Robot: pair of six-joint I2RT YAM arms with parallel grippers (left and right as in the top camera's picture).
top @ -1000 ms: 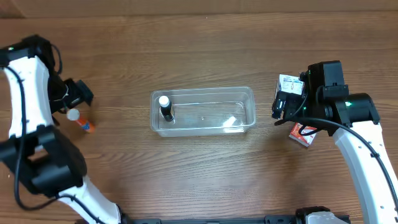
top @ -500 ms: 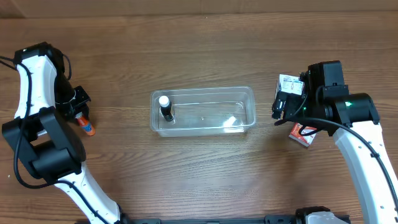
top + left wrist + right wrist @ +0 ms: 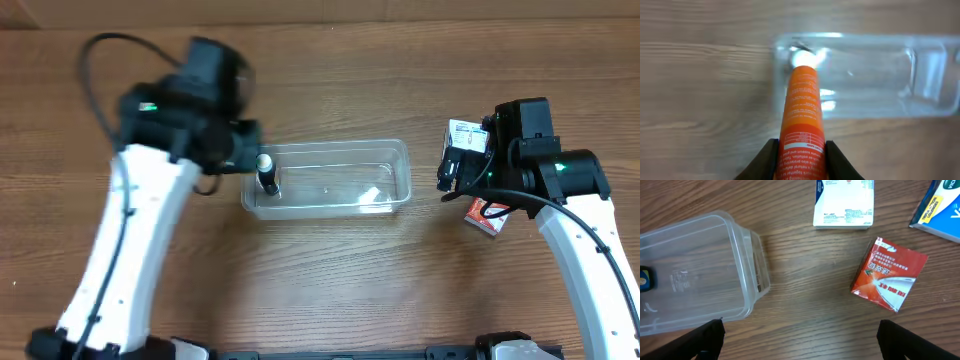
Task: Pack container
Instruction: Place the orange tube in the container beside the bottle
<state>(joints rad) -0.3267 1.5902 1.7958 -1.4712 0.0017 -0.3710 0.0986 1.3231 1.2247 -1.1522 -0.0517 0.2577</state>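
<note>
The container is a clear shallow bin at mid-table, with a small dark bottle with a white cap standing in its left end. My left gripper, blurred, hovers at that left end. In the left wrist view it is shut on an orange tube, whose far tip reaches over the container's left end. My right gripper hangs just right of the container. Its jaws stand open over bare wood, holding nothing.
A red box lies on the wood right of the container, partly under my right arm from overhead. A white box and a blue box lie beyond it.
My left arm has shut on the orange tube at the far left and swung right with it to the container's left end. The right arm has not moved.
</note>
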